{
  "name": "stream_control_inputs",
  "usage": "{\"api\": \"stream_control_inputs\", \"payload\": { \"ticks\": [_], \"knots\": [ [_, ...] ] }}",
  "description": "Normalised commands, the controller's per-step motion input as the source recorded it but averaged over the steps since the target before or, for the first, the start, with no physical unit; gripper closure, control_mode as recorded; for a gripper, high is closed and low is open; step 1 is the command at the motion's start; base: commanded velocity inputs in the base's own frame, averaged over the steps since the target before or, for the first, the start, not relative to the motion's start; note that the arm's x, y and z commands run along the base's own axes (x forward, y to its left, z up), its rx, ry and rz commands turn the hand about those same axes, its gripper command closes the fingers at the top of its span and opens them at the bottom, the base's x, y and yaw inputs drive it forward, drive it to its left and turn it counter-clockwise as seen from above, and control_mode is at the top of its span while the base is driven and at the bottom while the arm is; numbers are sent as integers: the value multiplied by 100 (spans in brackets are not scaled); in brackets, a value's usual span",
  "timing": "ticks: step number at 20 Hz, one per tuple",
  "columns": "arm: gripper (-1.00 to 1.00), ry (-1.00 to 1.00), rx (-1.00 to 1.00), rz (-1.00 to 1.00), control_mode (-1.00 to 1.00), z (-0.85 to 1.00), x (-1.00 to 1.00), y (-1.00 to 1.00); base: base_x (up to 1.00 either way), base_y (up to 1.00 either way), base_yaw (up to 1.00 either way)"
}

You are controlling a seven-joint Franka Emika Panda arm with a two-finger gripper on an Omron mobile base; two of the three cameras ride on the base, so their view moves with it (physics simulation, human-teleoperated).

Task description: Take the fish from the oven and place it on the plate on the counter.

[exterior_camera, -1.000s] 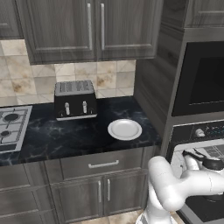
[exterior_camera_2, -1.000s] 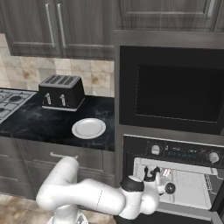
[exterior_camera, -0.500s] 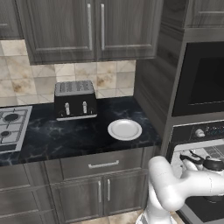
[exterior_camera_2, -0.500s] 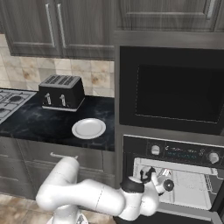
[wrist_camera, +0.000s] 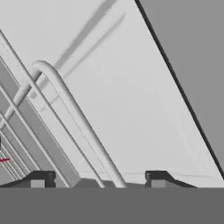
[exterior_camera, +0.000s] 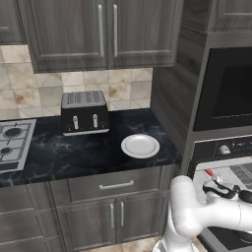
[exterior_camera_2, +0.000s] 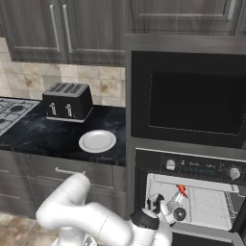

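1. Counter (exterior_camera: pixel 74 157): black, marble-look worktop with thin white veins, set over grey wood drawers and cupboard doors. Grey wood wall cabinets hang above it, with a beige tiled backsplash between.
2. Hob (exterior_camera: pixel 12 142): steel gas unit at the left end of the counter.
3. Toaster (exterior_camera: pixel 84 112): black body with a grey slotted top, standing at the back of the counter against the tiles.
4. Plate (exterior_camera: pixel 140 145): round, plain white, lying flat on the counter near its right end, in front and to the right of the toaster. Nothing lies on it.
5. Tall unit to the right of the counter: a black glass-fronted appliance (exterior_camera_2: pixel 192 101) above; below it the oven (exterior_camera_2: pixel 192 168) with a knobbed control strip and an open cavity.
6. Rack tray (exterior_camera_2: pixel 206 204): pale grey, lying inside the oven cavity.
7. Fish (exterior_camera_2: pixel 181 190): small red-orange piece on the rack tray, toward its back, left of the middle.
8. Gripper (exterior_camera_2: pixel 166 204): reaching into the oven opening, just beside the fish. In the hand view its fingertips (wrist_camera: pixel 41 178) stand wide apart with only rack bars between them; nothing is held.
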Motion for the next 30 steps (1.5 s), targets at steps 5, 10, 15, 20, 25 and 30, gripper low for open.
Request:
{"api": "stream_control_inputs", "payload": {
  "ticks": [5, 10, 15, 20, 25, 30],
  "knots": [
    [100, 18, 41, 16, -100, -100, -100, 64, 0, 0, 0],
    [100, 25, 27, 7, -100, -100, -100, 84, 0, 0, 0],
    [100, 54, 40, 7, -100, -77, -100, 43, 0, 0, 0],
    [100, 62, 49, 8, -100, -60, -100, 25, 0, 0, 0],
    [100, 63, 47, 7, -100, -58, -100, 27, 0, 0, 0],
    [100, 68, 48, 6, -100, -46, -100, 25, 0, 0, 0]
  ]
}}
